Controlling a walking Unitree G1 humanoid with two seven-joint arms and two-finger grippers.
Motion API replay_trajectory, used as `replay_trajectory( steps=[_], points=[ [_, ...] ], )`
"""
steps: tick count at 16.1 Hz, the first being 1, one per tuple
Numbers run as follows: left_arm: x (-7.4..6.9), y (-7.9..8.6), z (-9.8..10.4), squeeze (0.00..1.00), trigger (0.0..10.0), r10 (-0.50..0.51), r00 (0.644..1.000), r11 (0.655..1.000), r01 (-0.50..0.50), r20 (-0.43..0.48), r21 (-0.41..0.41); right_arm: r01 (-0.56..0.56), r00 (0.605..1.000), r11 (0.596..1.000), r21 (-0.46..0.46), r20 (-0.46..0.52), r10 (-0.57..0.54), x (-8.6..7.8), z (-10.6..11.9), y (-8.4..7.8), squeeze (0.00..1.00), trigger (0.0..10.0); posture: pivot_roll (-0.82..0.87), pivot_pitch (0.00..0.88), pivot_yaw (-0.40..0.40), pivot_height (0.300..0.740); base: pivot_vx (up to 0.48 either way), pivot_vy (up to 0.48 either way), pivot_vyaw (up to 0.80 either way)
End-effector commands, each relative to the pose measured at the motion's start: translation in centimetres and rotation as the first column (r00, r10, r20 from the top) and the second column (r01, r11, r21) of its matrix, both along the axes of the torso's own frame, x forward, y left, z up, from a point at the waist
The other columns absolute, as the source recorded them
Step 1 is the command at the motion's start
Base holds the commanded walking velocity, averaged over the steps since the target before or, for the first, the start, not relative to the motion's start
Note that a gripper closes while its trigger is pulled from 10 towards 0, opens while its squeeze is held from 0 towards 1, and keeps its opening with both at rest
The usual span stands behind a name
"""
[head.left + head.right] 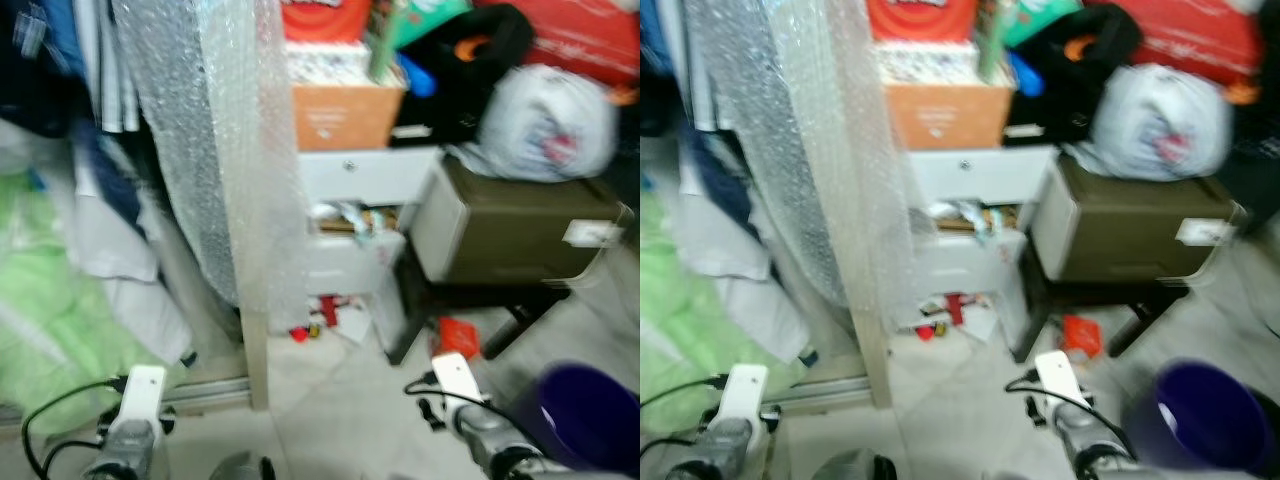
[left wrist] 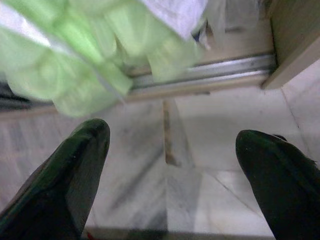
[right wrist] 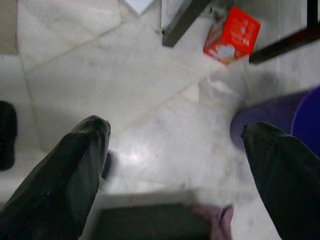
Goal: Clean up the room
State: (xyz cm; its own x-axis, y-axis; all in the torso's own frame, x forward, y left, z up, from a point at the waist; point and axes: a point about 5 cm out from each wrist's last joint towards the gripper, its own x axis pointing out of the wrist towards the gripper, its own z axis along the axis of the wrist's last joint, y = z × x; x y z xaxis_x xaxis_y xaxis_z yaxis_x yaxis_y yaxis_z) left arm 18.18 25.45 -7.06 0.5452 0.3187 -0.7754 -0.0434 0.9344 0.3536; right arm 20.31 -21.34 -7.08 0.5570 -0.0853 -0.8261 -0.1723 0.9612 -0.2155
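Red box [image 3: 231,34] lies at upper right, beside the table leg [image 3: 182,22]. My right end effector [image 3: 175,150] and left end effector [image 2: 170,155] hang wide and empty. Reaching blurred, I could hit the leg or purple bin [image 1: 590,415].

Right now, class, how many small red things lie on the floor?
3, though blur may hide more: a red box by the dark table leg, and two small red bits below the white drawers.

One purple bin [image 1: 585,418]; one red box [image 3: 231,34]
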Motion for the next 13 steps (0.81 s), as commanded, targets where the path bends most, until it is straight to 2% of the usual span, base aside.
replay_trajectory(
  steps=[1, 3, 10, 13],
  points=[
    [0.71, -0.51, 0.22, 0.00, 10.0, -0.019, 1.000, 1.000, 0.019, 0.023, -0.004, -0.005, 1.000, 1.000, -0.020, 0.020, 0.005, 0.48, 0.42, -0.66, 0.00, 10.0, 0.00, 0.000, -0.028, 0.740, 0.000, 0.428, 0.00],
    [0.76, -0.51, 0.25, 0.00, 10.0, -0.026, 0.999, 1.000, 0.026, 0.026, -0.003, -0.007, 1.000, 1.000, -0.025, 0.024, 0.008, 0.53, 0.45, -0.64, 0.00, 10.0, 0.00, 0.000, -0.025, 0.740, 0.000, 0.358, 0.00],
    [1.19, -0.40, 0.55, 0.00, 10.0, -0.058, 0.997, 0.998, 0.059, 0.050, -0.003, -0.018, 0.999, 1.000, -0.025, 0.044, 0.019, 0.76, 0.58, -0.49, 0.00, 10.0, 0.00, 0.000, -0.023, 0.740, 0.000, 0.000, 0.00],
    [1.28, -0.41, 0.60, 0.00, 10.0, -0.056, 0.997, 0.998, 0.057, 0.054, -0.008, -0.035, 0.998, 0.999, -0.033, 0.043, 0.037, 0.82, 0.62, -0.51, 0.00, 10.0, 0.00, 0.000, -0.025, 0.740, 0.297, 0.000, 0.00]
  ],
)
